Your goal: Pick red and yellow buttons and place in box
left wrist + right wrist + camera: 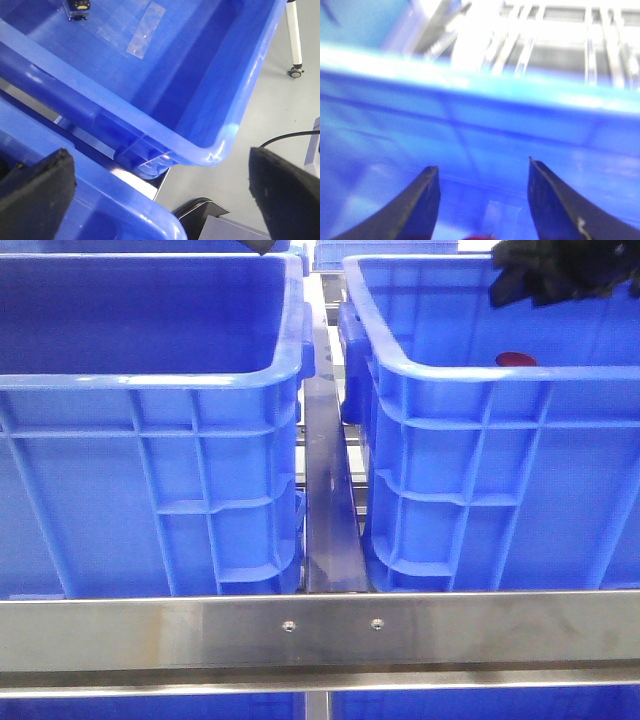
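red button (479, 236) in right crate

Left crate (150, 440): open at the top, its inside bare in the front view; thick rim and high walls bar entry from the side.
Right crate (480, 470): open from above; right gripper (560, 275) hangs over its far corner, a dark-red button (515, 359) inside.
Gap between crates: narrow, filled by a metal rail (328, 500).
Front: a steel crossbar (320, 635) runs across below both crates.
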